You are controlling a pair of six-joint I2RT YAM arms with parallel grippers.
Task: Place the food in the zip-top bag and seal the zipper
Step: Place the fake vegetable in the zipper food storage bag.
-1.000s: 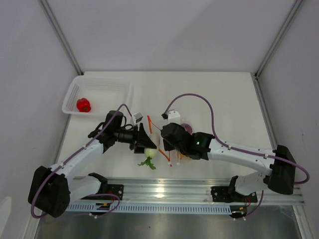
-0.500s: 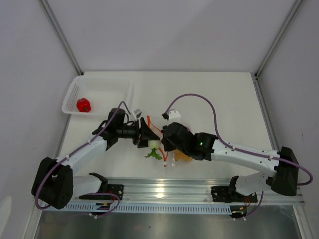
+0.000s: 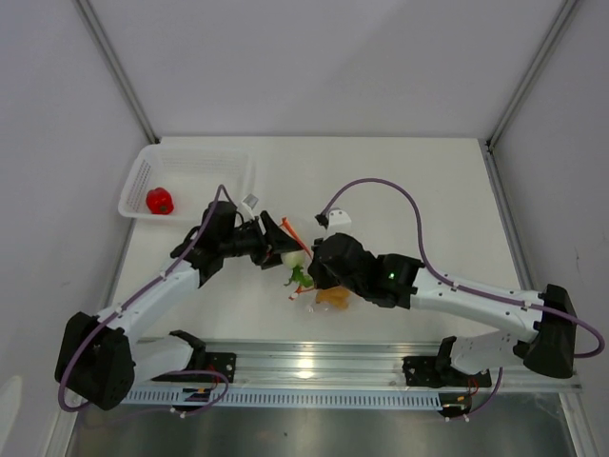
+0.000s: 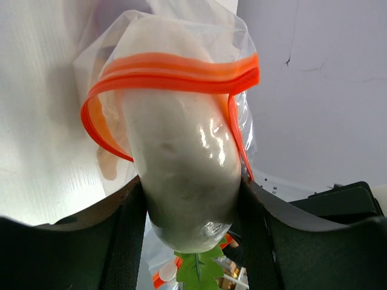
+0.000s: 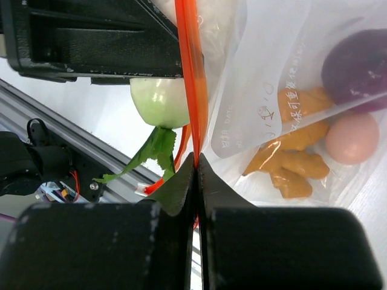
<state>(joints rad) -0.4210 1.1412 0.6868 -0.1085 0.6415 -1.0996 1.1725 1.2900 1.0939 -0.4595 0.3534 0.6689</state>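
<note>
1. White basket at 10 o'clock on the worktop; red food sits in it, not bagged.
2. Left claw pinches the white radish across its middle, nose pushed through the zipper loop, green leaves trailing at 6 o'clock in the left wrist view.
3. Right claw, pressed together, pinches the zipper strip of the zip-top bag, holding the mouth up.
4. Already in the bag: purple piece, orange-yellow piece, a pinkish round one.
5. To do this well, I'd say: drive the radish along its long axis, keep the mouth taut, let go only once the widest part clears the strip.
6. Hard to tell: how deep the radish sits; overhead, the arms cover most of the bag.
</note>
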